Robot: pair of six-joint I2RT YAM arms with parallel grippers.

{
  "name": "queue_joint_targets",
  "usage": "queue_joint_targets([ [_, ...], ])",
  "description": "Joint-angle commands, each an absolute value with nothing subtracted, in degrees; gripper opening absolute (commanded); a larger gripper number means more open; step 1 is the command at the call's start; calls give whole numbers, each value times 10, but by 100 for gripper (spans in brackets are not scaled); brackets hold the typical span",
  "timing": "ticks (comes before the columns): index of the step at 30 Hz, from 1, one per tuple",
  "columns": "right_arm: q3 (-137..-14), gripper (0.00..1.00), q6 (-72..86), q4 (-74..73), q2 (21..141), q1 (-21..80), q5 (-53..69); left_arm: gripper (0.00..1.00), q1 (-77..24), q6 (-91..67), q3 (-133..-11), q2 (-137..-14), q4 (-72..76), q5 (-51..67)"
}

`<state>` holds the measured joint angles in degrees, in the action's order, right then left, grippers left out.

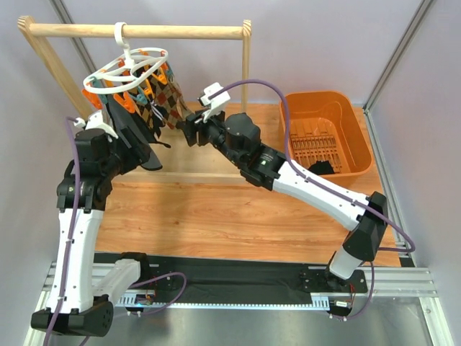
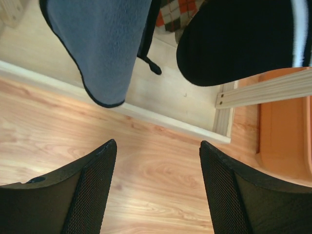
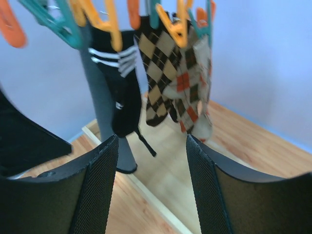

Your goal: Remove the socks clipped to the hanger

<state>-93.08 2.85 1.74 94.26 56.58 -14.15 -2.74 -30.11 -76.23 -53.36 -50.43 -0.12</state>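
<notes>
The white ring hanger (image 1: pixel 126 66) hangs by its hook from the wooden rail, with orange and teal clips (image 3: pixel 105 19) below it. Several socks hang from the clips: argyle ones (image 1: pixel 162 97) (image 3: pixel 161 73), a black one with white stripes (image 3: pixel 122 92) (image 2: pixel 234 39) and a grey one (image 2: pixel 105 44) (image 3: pixel 100 97). My left gripper (image 1: pixel 135 150) (image 2: pixel 158 146) is open and empty, low beside the dark socks, whose tips hang above its fingers. My right gripper (image 1: pixel 181 124) (image 3: pixel 152 141) is open and empty, just right of the socks and pointing at them.
The wooden rail frame (image 1: pixel 137 30) stands at the back left, with its base board (image 2: pixel 146 119) on the table. An orange basket (image 1: pixel 338 108) at the right holds a black sock (image 1: pixel 320 167). The basket's edge shows in the left wrist view (image 2: pixel 282 141).
</notes>
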Motion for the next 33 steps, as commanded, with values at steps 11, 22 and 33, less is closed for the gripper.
queue_joint_targets([
  [11,-1103,56,-33,44,1063,586,-76,77,10,-381,-600,-523,-244,161],
  [22,-1206,35,-40,3,1129,585,-80,78,9,-365,-567,-583,-63,184],
  [33,-1203,0,-34,5,1115,586,-97,74,2,-315,-603,-642,-42,137],
])
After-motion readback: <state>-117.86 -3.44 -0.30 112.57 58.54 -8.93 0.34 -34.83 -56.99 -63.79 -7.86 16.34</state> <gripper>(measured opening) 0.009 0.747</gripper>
